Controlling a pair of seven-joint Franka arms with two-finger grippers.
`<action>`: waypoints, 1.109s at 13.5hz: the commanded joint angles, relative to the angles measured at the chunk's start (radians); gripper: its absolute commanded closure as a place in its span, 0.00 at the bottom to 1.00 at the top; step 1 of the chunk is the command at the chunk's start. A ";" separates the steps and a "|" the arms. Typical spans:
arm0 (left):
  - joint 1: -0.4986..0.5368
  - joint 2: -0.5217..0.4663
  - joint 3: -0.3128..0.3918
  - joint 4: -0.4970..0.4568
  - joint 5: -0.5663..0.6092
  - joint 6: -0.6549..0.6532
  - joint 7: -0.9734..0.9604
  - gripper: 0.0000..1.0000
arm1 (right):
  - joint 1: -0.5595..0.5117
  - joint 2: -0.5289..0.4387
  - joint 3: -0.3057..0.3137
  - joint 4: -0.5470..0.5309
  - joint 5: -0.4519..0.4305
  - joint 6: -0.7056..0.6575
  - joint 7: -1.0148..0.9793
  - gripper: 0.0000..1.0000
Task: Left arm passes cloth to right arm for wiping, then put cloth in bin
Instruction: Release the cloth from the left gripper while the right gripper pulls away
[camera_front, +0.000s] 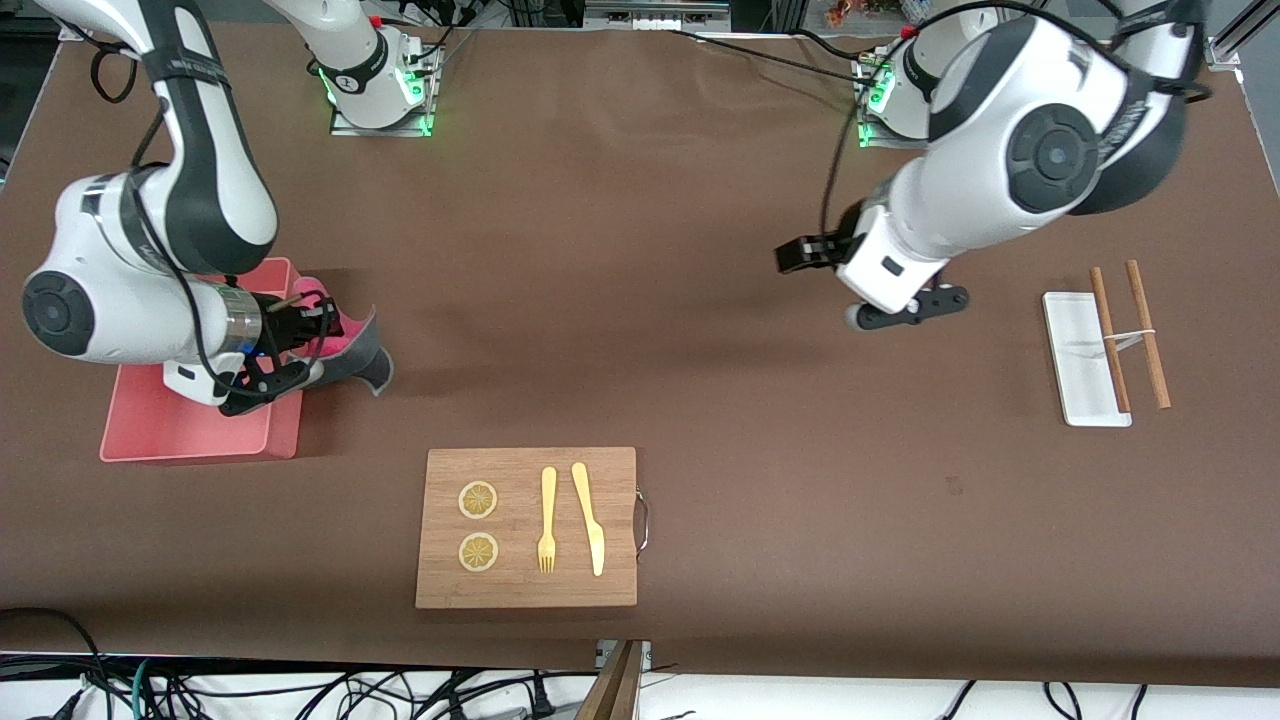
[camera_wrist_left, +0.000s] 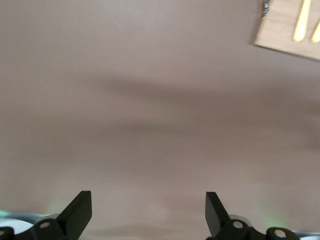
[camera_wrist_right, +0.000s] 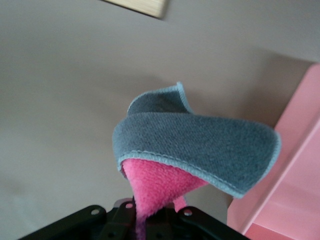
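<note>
Right pincer clenched on cloth over bin edge; left pincer released, moving over bare desk.

1. No word, label, brand, number or sign can be read anywhere on the table or on the arms.
2. The things lying on the table carry no writing that can be made out.

Right gripper, jaws clamped on the cloth, hangs near the right arm's tabletop end; left gripper, jaws spread, hovers mid-tabletop.
</note>
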 joint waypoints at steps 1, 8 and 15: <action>0.004 -0.074 0.035 -0.026 0.151 -0.063 0.238 0.00 | -0.002 -0.040 0.017 -0.148 -0.058 0.146 0.117 1.00; 0.012 -0.299 0.267 -0.218 0.203 0.066 0.705 0.00 | 0.039 0.026 0.020 -0.353 -0.101 0.547 0.304 1.00; 0.040 -0.252 0.334 -0.182 0.207 0.129 0.701 0.00 | 0.260 0.118 0.039 -0.284 -0.086 0.599 0.724 1.00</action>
